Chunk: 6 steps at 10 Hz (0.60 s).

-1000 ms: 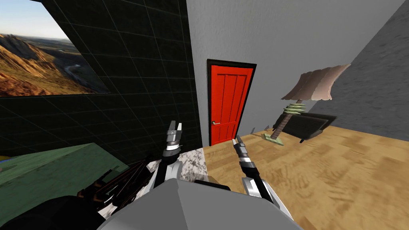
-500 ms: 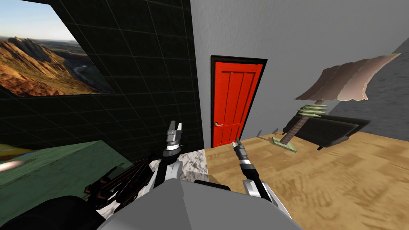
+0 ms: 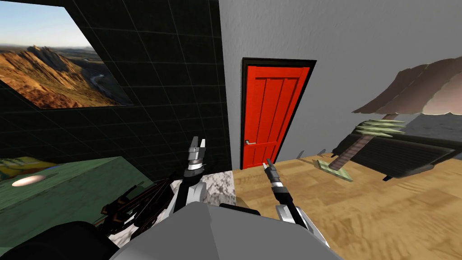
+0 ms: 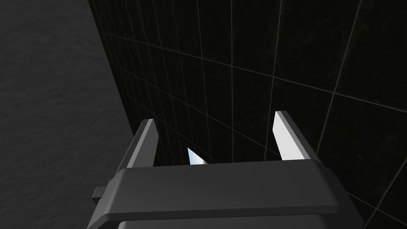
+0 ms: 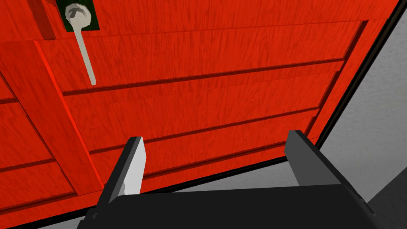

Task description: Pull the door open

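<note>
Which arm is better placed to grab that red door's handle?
Likely the right: the right gripper, open, faces the red door, handle ahead but not yet reached. The left gripper, open too, points at a black tiled wall.

A red door point(image 3: 273, 117), with tall upright panels above and a crosswise panel below, is seen shut within a black frame point(image 3: 277, 62). A pale lever handle point(image 3: 249, 142) on a dark plate is mounted close to the frame's left side, below mid-height, with the lever held level.
</note>
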Available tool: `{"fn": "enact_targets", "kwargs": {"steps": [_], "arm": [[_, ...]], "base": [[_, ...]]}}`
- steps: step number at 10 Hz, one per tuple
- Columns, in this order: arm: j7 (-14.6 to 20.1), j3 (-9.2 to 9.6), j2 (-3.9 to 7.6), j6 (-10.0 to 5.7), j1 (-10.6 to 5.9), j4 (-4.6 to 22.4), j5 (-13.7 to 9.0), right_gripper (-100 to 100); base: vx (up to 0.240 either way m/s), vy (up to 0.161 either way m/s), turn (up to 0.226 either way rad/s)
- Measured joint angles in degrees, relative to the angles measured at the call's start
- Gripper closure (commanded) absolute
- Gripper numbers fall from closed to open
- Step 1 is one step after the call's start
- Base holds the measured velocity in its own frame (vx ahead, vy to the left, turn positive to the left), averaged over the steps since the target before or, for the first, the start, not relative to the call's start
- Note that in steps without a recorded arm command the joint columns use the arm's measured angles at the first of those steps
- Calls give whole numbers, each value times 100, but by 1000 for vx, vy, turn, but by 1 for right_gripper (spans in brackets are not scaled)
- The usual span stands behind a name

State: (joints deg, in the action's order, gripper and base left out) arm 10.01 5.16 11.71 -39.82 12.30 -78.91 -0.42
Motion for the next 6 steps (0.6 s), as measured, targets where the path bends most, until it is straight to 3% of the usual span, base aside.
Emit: {"fn": "enact_targets", "kwargs": {"steps": [6], "arm": [[117, 28, 150, -263, -210, 828, -90, -100]], "base": [[86, 1, 78]]}}
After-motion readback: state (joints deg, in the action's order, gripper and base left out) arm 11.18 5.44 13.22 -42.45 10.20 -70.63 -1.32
